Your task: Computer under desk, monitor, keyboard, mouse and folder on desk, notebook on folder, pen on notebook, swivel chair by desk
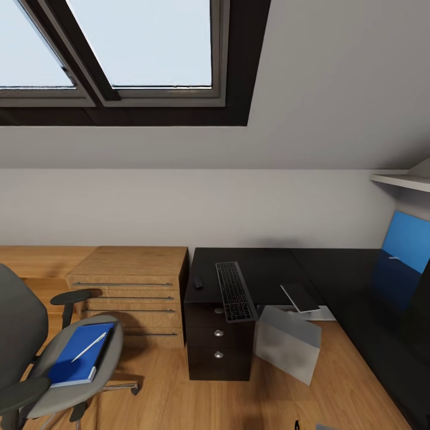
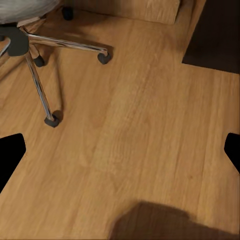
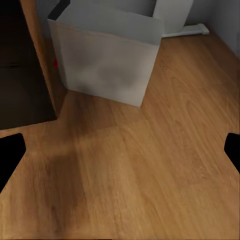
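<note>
From my head camera I see the long black L-shaped glossy desk [image 1: 269, 269] at centre, with the flat dark-keyed, silver-framed keyboard [image 1: 235, 291] overhanging its front edge and the small dark rounded mouse [image 1: 198, 283] just beside it at nine o'clock. The plain light grey box-shaped computer tower [image 1: 288, 343] stands on the wood plank floor [image 1: 173, 394] at five o'clock from the keyboard. At eight o'clock, the grey upholstered swivel chair [image 1: 36, 352] carries the flat bright blue folder [image 1: 80, 353], a slim white pen [image 1: 89, 346] lying on it. A light wooden drawer chest [image 1: 134, 289] stands beside the desk. I cannot tell whether either claw is spread or pressed together.
</note>
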`<state>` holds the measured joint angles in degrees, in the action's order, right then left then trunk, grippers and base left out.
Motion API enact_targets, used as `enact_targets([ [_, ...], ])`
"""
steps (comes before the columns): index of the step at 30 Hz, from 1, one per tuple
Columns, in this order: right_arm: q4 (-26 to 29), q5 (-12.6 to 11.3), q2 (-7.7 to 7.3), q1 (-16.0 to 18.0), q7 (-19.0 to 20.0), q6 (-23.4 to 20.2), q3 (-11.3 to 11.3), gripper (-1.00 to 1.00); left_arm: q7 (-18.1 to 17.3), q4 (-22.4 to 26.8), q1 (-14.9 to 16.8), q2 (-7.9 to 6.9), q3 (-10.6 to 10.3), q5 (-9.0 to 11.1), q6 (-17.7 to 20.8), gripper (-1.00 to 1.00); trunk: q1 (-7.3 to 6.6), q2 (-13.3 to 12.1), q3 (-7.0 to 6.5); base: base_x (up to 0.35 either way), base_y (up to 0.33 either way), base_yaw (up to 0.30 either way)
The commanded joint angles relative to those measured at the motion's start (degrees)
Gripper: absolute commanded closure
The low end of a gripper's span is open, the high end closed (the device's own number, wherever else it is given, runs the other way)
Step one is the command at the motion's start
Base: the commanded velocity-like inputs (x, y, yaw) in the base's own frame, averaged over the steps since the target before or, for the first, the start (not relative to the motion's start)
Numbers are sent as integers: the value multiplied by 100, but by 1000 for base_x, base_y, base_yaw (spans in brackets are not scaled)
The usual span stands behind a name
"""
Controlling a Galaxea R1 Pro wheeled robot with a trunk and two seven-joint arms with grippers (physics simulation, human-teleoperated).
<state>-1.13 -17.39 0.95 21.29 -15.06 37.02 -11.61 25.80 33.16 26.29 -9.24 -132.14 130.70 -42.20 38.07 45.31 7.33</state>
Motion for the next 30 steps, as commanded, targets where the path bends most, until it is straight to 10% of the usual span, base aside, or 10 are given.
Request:
enact_targets([
  [1,-12,-21,18,-7,-23,59,-44,-100,38,7,-42,-5,-31,-16,-143,-100,2,8,9,0,0,0],
  [4,-7,309,61,-325,-10,1028,-47,-100,36,-355,-572,-32,-31,-19,-666,-100,2,8,9,0,0,0],
  [10,-9,645,13,-682,-14,1524,-37,-100,18,-599,-959,-34,-31,-24,-771,-100,2,8,9,0,0,0],
  [30,-11,723,-83,-1012,-15,1475,-32,-100,-23,-1120,-1389,181,-25,-45,-982,-100,2,8,9,-9,-117,0],
])
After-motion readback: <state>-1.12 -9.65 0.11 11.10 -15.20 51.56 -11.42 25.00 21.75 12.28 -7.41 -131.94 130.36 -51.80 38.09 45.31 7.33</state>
